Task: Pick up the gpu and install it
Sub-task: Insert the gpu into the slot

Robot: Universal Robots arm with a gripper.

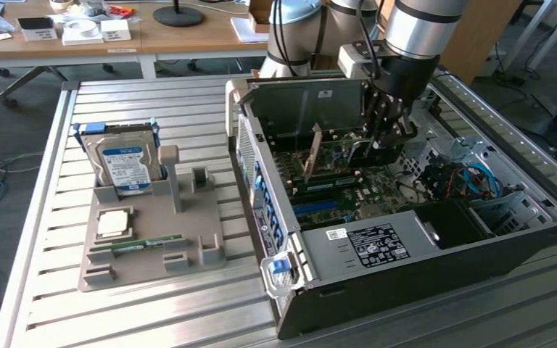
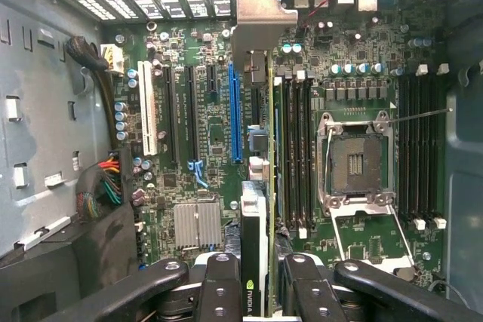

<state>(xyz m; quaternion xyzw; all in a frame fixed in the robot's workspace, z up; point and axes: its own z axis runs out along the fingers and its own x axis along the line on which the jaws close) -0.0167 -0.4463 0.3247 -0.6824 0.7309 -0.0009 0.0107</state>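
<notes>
Gpu [image 2: 255,239] is standing edge-on to the motherboard [image 2: 189,118], inside the case [image 1: 452,250]. Claw [image 2: 260,288] is grasping the gpu, fingers [image 2: 220,284] pressing on both faces.

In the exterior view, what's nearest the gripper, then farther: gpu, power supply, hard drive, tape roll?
1. gpu, held in the gripper.
2. power supply, inside the case.
3. hard drive, exterior view's left.
4. tape roll, far desk.

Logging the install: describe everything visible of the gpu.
The gpu is a thin dark green card, edge-on, with a silvery metal bracket at one end and an NVIDIA mark near the grip. The end effector clamps both faces, holding it inside the case above the motherboard. Whether it is seated cannot be told.
</notes>
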